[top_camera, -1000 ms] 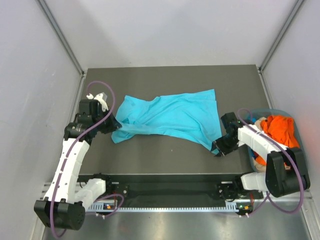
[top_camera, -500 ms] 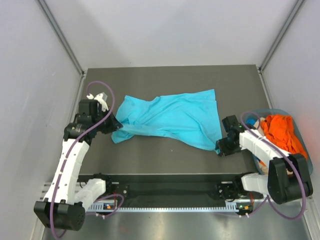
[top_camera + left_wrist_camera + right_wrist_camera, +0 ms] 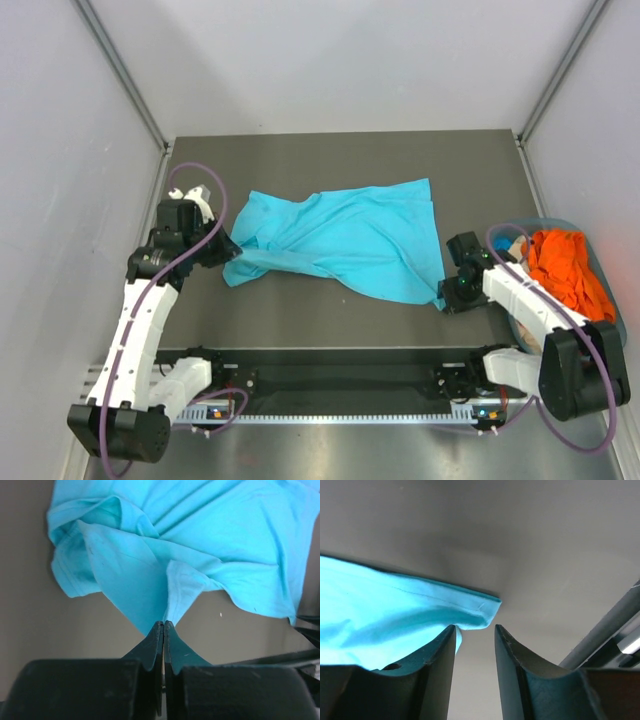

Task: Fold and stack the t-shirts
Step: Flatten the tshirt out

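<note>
One turquoise t-shirt [image 3: 340, 235] lies rumpled, left pincer [image 3: 163, 624] clamped on its edge, right pincer [image 3: 474, 628] apart at its corner.

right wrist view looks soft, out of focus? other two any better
Right wrist view: the turquoise t-shirt hem is slightly soft, and the end effector fingers are dark and near the lens. Left wrist view: cloth folds crisp. Top external view: even light, no glare.
</note>
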You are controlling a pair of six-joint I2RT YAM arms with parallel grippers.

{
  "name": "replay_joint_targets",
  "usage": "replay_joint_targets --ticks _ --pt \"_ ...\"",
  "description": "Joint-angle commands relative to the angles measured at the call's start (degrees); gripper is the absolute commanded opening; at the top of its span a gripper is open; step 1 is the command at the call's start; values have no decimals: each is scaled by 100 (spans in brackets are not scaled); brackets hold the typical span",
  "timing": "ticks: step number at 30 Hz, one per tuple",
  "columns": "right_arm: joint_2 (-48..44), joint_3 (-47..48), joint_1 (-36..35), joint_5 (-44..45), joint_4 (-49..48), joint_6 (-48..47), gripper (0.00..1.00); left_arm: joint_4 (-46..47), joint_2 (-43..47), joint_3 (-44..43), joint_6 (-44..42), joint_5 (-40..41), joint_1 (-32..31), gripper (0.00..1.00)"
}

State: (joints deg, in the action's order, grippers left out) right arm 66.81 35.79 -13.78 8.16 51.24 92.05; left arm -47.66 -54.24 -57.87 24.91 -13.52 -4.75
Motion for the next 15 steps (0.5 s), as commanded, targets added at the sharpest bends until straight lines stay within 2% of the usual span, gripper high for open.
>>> replay_joint_targets --ticks 1,15 --pt "-150 218 -19 230 325 50 38 55 194 -278 93 560 10 0" --pt "-150 -168 -11 133 150 296 35 134 89 -287 172 297 10 0"
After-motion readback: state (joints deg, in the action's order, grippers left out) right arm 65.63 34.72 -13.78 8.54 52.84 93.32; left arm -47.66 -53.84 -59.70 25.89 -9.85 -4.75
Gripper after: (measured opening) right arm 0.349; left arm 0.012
